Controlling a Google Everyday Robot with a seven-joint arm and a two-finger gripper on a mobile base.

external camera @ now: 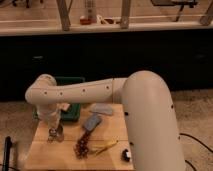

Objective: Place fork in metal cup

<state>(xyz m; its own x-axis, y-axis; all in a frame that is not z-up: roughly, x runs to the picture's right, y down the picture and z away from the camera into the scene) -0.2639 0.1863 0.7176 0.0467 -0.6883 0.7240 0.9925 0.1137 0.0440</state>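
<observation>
My arm reaches from the right across a wooden table (50, 155) to its left side. The gripper (54, 129) hangs down over the left part of the table, just in front of the green bin. Right under it stands a small shiny grey metal cup (57, 134), partly hidden by the gripper. I cannot make out the fork as a separate thing; it may be hidden at the gripper or in the cup.
A green bin (72, 82) stands at the back left of the table. A grey flat object (92, 122), a pale grey object (102, 108), a brown object (82, 148), a yellow utensil (106, 146) and a small black-and-white item (126, 155) lie mid-table. A dark counter runs behind.
</observation>
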